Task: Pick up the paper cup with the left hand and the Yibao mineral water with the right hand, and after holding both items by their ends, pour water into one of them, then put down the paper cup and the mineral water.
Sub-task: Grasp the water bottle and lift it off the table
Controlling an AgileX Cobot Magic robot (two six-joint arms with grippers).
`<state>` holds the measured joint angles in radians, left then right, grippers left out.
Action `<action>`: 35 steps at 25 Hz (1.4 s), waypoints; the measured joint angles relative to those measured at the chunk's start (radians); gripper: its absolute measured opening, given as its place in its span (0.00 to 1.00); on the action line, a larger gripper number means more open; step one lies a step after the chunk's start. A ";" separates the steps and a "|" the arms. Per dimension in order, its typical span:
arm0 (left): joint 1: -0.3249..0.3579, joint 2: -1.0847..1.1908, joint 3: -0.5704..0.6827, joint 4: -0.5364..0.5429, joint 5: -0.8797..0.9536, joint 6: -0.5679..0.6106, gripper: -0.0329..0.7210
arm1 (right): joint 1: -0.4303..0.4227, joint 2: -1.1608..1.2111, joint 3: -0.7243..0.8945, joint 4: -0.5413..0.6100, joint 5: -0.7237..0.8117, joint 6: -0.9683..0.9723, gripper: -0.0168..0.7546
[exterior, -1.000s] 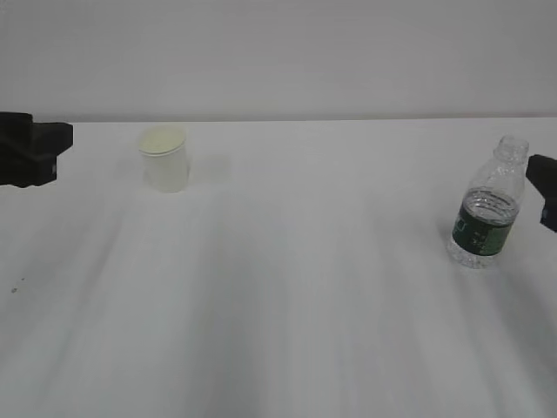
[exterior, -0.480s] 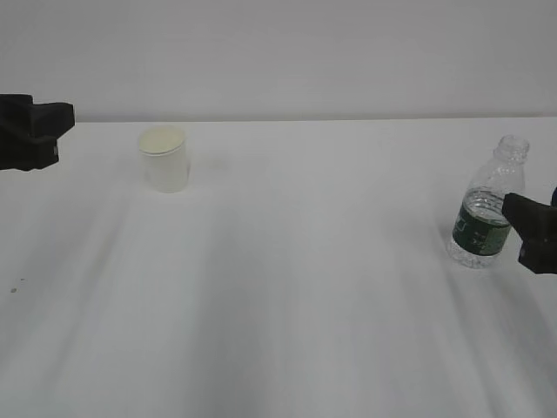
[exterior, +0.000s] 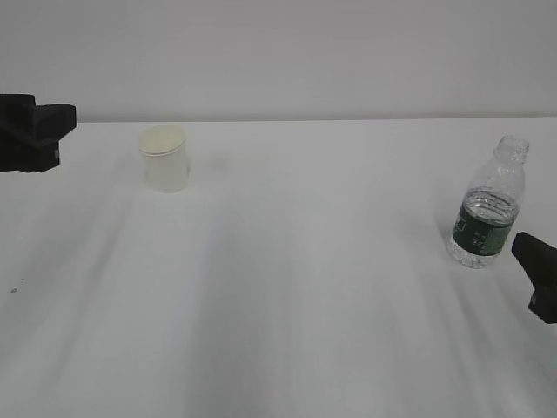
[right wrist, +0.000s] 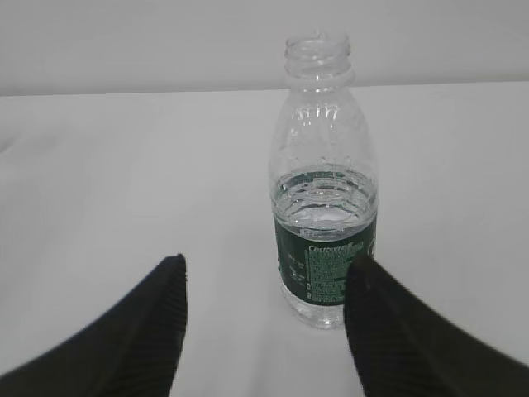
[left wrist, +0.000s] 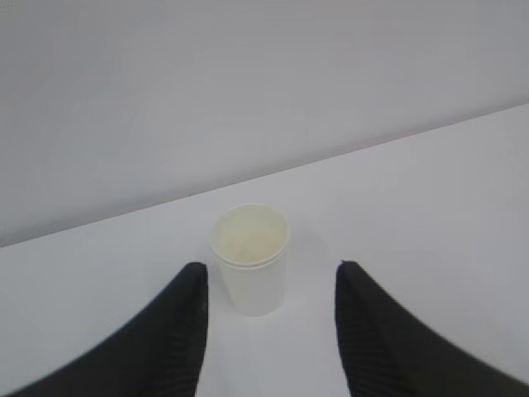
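Note:
The white paper cup (exterior: 164, 159) stands upright at the table's back left; in the left wrist view the paper cup (left wrist: 250, 259) sits just beyond and between my open black fingers, untouched. My left gripper (exterior: 39, 135) hovers at the left edge, level with the cup (left wrist: 269, 273). The Yibao mineral water (exterior: 487, 205), a capless clear bottle with a green label, stands upright at the right. In the right wrist view the bottle (right wrist: 325, 207) is ahead, nearer the right finger. My right gripper (right wrist: 266, 266) is open and holds nothing; it shows low at the right edge (exterior: 538, 270).
The white table (exterior: 296, 287) runs wide between cup and bottle, with a plain pale wall behind its far edge. A tiny dark speck (exterior: 13, 287) lies near the left front.
My right gripper has dropped lower and toward the front, from beside the bottle's shoulder to the level of its label. The left gripper has crept slightly upward. Cup and bottle have not moved.

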<state>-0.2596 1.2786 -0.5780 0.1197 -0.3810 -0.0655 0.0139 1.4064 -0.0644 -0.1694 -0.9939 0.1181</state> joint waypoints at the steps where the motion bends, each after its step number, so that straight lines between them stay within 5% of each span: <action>1: 0.000 0.000 0.000 0.000 0.000 0.000 0.52 | 0.000 0.015 0.005 0.006 -0.026 -0.015 0.62; 12: 0.000 0.000 0.000 0.000 0.000 -0.002 0.52 | 0.000 0.265 0.007 0.005 -0.138 -0.078 0.62; 30: 0.000 0.000 0.000 0.001 0.000 -0.004 0.52 | 0.000 0.282 -0.083 0.056 -0.150 -0.078 0.62; 35: 0.000 0.000 0.000 0.001 0.000 -0.004 0.52 | 0.000 0.286 -0.085 0.056 -0.152 -0.078 0.75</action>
<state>-0.2596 1.2786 -0.5780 0.1212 -0.3810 -0.0693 0.0139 1.6927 -0.1496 -0.1131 -1.1458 0.0398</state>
